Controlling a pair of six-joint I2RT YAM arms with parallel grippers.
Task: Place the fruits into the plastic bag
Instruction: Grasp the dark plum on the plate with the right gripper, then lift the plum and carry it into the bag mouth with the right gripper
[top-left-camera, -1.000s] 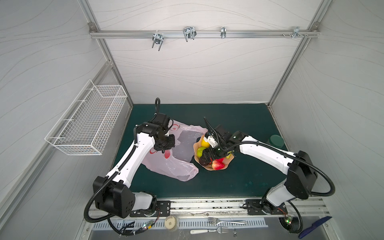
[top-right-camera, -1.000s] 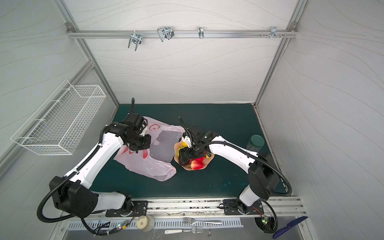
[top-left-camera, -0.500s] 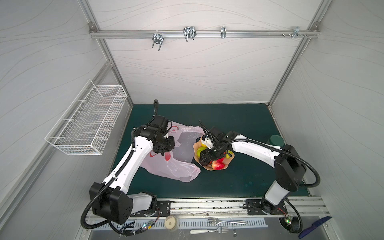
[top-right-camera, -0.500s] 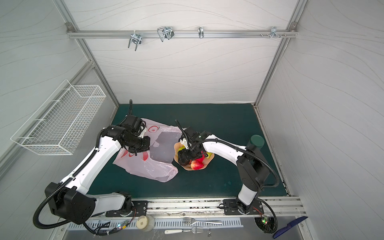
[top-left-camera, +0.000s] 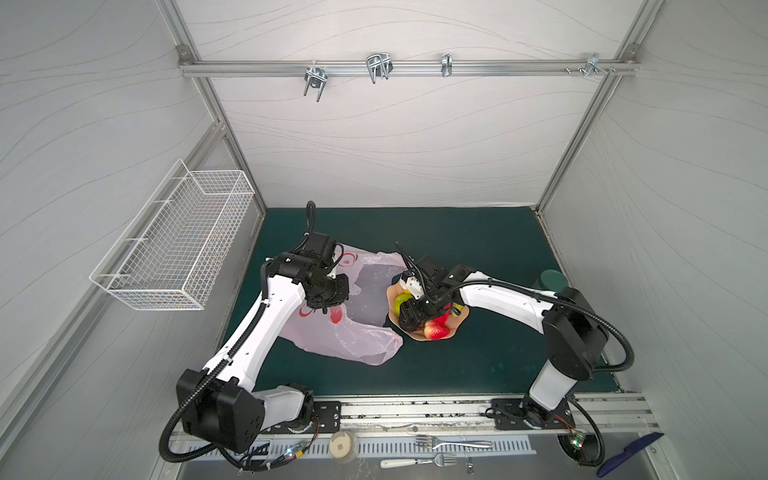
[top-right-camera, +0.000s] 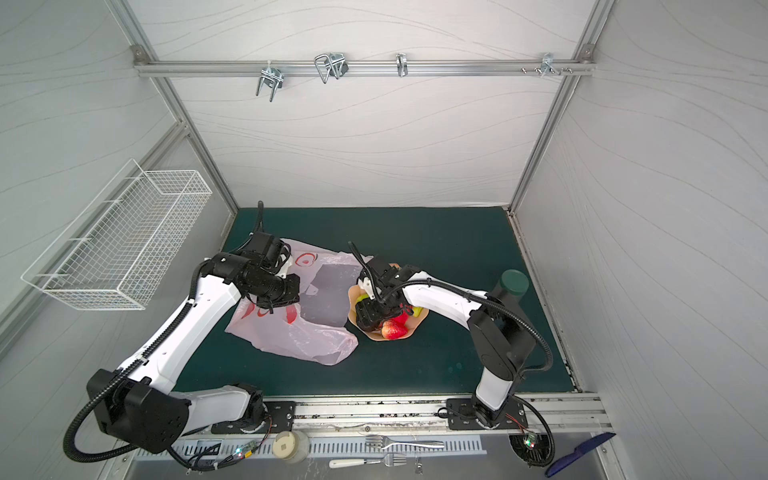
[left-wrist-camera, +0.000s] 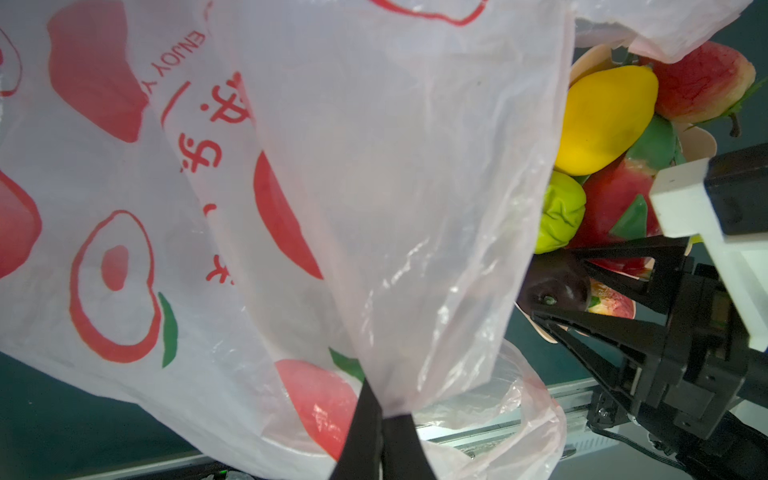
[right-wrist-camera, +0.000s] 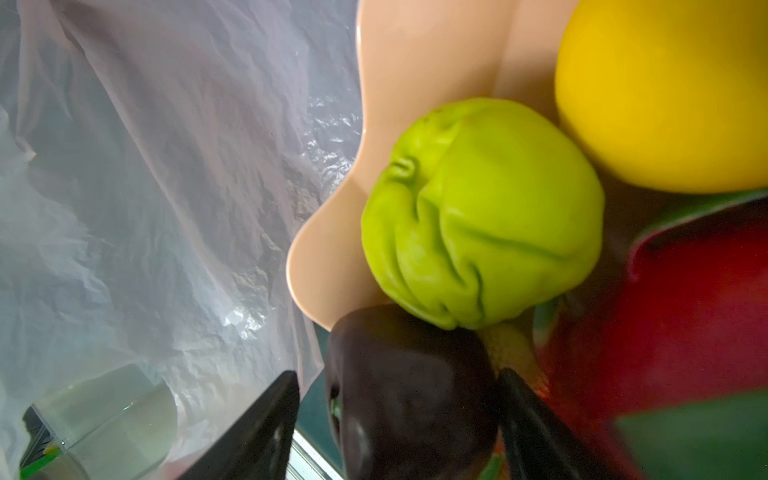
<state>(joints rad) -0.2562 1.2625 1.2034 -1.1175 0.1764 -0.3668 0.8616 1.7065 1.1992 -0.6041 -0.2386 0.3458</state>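
L pincer (left-wrist-camera: 380, 415) is shut tight on a fold of the bag (top-left-camera: 357, 340), film pinched btwn the tips. The bag lies on the green surface (top-left-camera: 478, 249), left of the bowl (top-left-camera: 411, 334) in both top views, mouth toward it and edge just beside the rim.

R pincer (right-wrist-camera: 397, 374) is down in the bowl, jaws apart, straddling the purple fruit (right-wrist-camera: 407, 407). One finger (right-wrist-camera: 532, 424) looks to touch it and a gap shows on the other side, so it's not clamped.

The green fruit (right-wrist-camera: 486, 216) sits against the purple one, w/ the yellow fruit (right-wrist-camera: 665, 91) beside it and the dragon fruit (left-wrist-camera: 598, 199) next to them. A red fruit (top-left-camera: 435, 331) sits at the bowl's near edge. All fruits seen are in the bowl.

A jar (top-left-camera: 552, 280) w/ a green lid stands at the surface's far right.
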